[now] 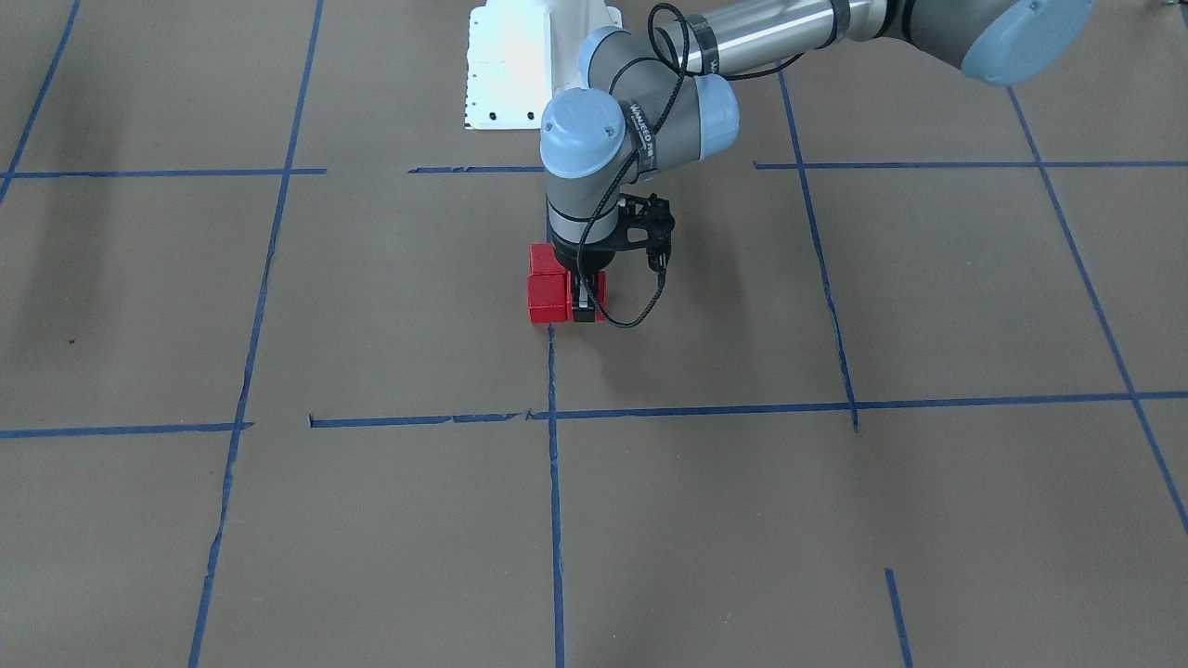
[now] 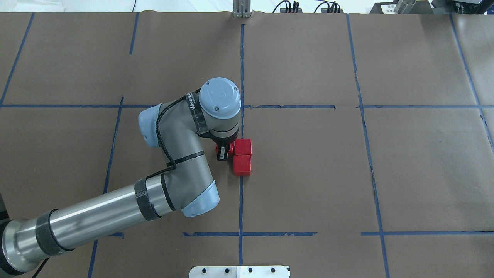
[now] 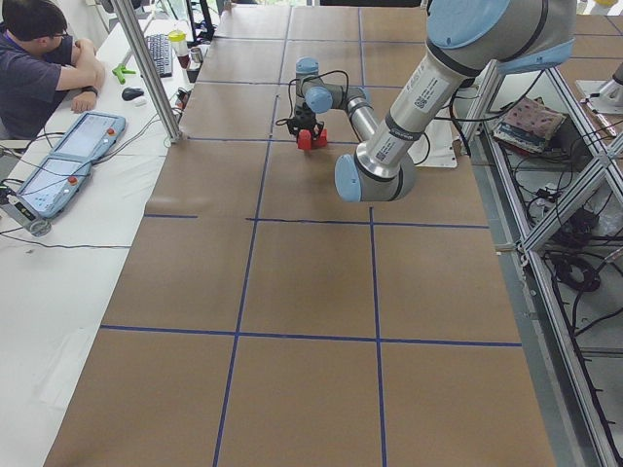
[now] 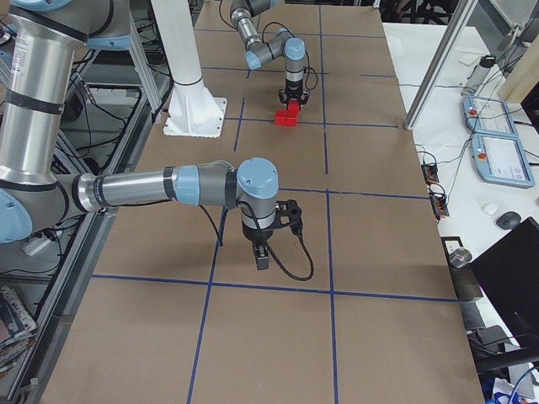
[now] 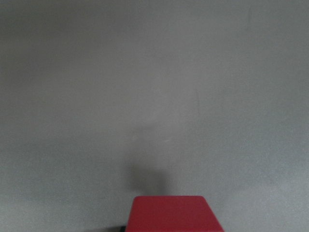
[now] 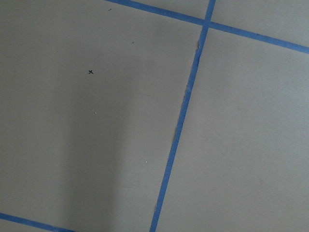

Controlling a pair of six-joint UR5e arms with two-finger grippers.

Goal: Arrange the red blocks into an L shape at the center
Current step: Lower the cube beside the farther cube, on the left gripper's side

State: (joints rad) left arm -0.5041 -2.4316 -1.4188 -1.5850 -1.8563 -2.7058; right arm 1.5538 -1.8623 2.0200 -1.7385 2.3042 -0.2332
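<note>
Red blocks sit at the center, right on the blue tape line that splits it. Two lie in a column, touching, one nearer the robot and one farther. The third block is beside the farther one, on the robot's left side, so the L looks formed or nearly so.

The left gripper is down at table level with its fingers narrow, apparently clamped on that third block. The left wrist view shows only the block's red top at the bottom edge.

The step in hand, as I judge it, is seating and releasing the last block. To do it well:
- check its side is flush against the neighbour, with no gap and no twist
- open just enough to clear it
- lift straight up, since any sideways drag could nudge the column

The right gripper hangs over bare paper well apart from the blocks — whether its fingers are wide or narrow, cannot tell.
</note>
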